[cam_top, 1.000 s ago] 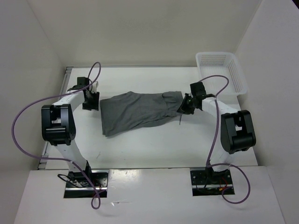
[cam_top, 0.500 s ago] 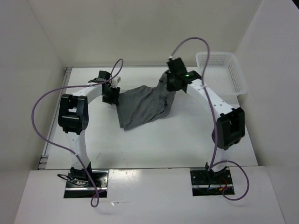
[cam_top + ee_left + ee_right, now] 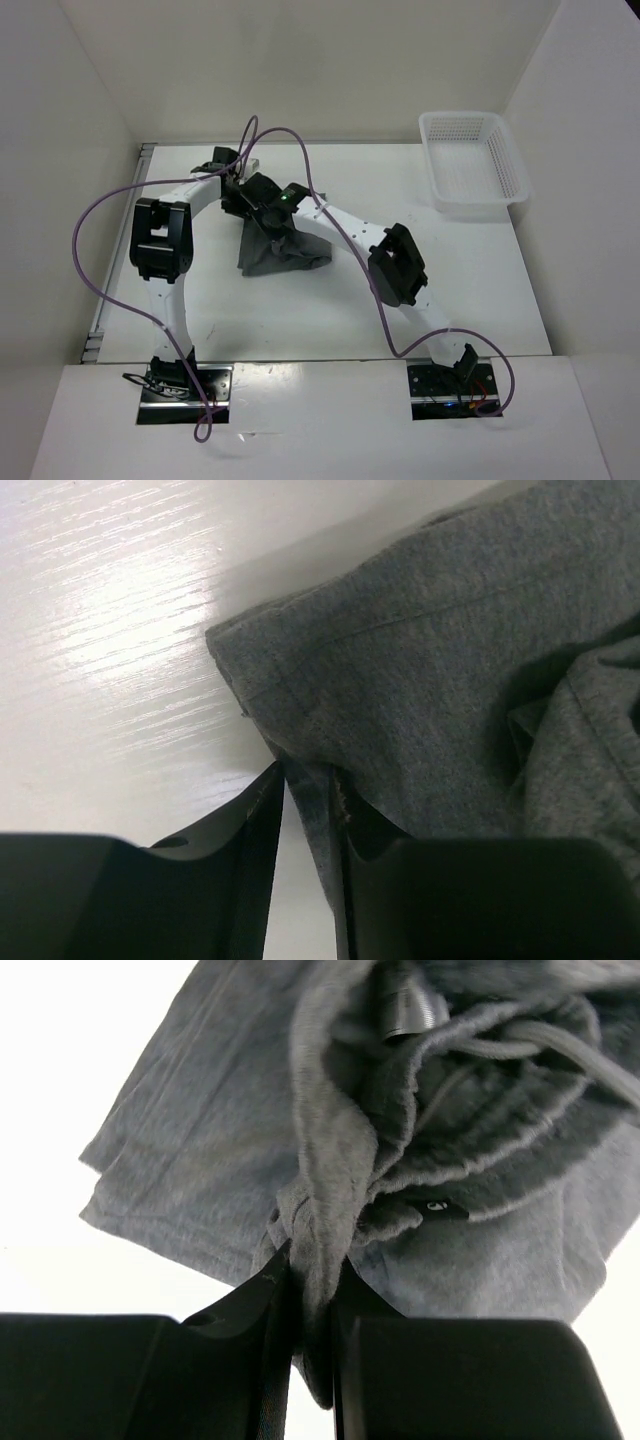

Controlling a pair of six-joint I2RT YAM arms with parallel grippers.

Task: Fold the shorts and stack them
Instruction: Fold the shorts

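The grey shorts lie folded over on themselves, left of the table's middle. My left gripper is slightly open at their far left edge; in the left wrist view the edge of the grey cloth lies loose beneath the parted jaws, with a hem corner just beyond. My right gripper has reached across to the left and is shut on a bunched fold; in the right wrist view the fold runs between the jaws, and the waistband and drawstring show above.
A white mesh basket stands at the back right corner. The right arm stretches diagonally over the table's middle. White walls close in the table on the left, back and right.
My right gripper has carried its end of the shorts from the right side across to the left, folding them over. My left gripper has moved slightly right.
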